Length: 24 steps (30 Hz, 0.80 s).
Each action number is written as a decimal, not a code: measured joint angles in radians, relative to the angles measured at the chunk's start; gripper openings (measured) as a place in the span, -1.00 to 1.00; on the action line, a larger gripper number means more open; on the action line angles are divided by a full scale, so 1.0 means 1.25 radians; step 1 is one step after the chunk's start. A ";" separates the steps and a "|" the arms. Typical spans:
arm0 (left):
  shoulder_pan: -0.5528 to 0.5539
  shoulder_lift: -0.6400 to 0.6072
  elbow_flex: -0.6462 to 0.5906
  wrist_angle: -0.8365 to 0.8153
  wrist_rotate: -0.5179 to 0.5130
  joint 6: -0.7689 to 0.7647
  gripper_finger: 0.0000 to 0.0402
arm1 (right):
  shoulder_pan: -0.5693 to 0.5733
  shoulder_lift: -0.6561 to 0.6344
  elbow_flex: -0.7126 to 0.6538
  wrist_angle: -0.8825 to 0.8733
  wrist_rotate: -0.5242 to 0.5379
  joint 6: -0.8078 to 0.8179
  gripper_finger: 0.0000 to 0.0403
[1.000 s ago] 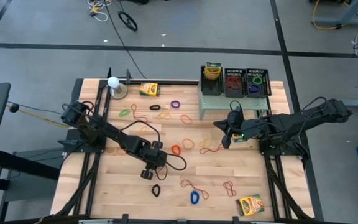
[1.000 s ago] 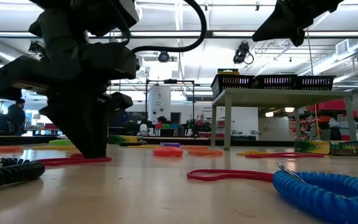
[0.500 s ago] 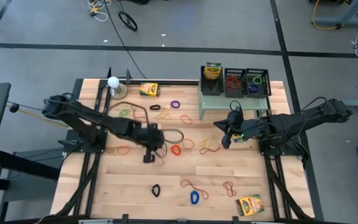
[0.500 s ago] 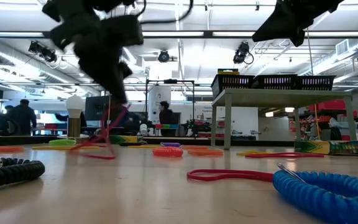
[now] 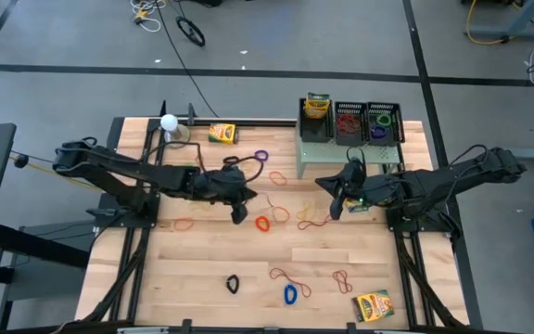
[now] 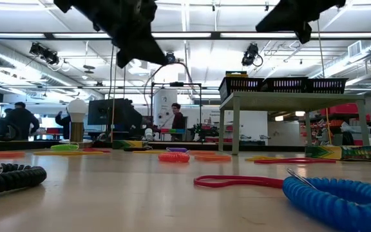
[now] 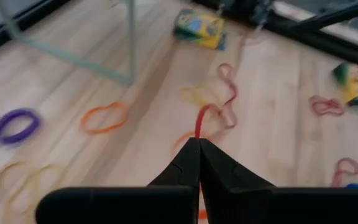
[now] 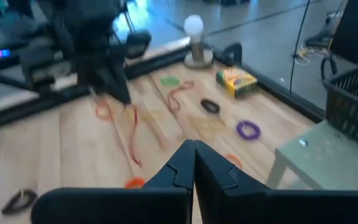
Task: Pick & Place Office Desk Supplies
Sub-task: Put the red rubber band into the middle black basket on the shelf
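Left gripper (image 5: 240, 215) raised over mid-bench, fingers (image 7: 191, 163) clenched on a red rubber band (image 7: 199, 122) dangling straight down from the tips. Mesh trays (image 5: 367, 122) well off toward the right arm's side, atop the green shelf (image 5: 315, 151). Right gripper (image 5: 336, 211) nearer them, fingers pressed together, empty.
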<state>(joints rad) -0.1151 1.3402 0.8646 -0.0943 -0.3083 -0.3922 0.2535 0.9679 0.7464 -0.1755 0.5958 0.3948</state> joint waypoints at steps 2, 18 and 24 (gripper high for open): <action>0.007 0.015 -0.001 0.030 0.008 0.014 -0.98 | -0.003 0.004 0.000 0.048 0.005 -0.006 -0.95; 0.091 0.023 -0.234 0.578 0.112 -0.098 -0.99 | -0.070 0.195 0.000 0.119 -0.193 0.133 -0.75; 0.090 0.023 -0.194 0.575 0.100 -0.085 -0.99 | -0.076 0.291 -0.001 0.297 -0.195 0.102 -0.23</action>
<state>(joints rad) -0.0021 1.3693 0.6220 0.6243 -0.1829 -0.4984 0.1583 1.3311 0.7456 0.1962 0.3515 0.5217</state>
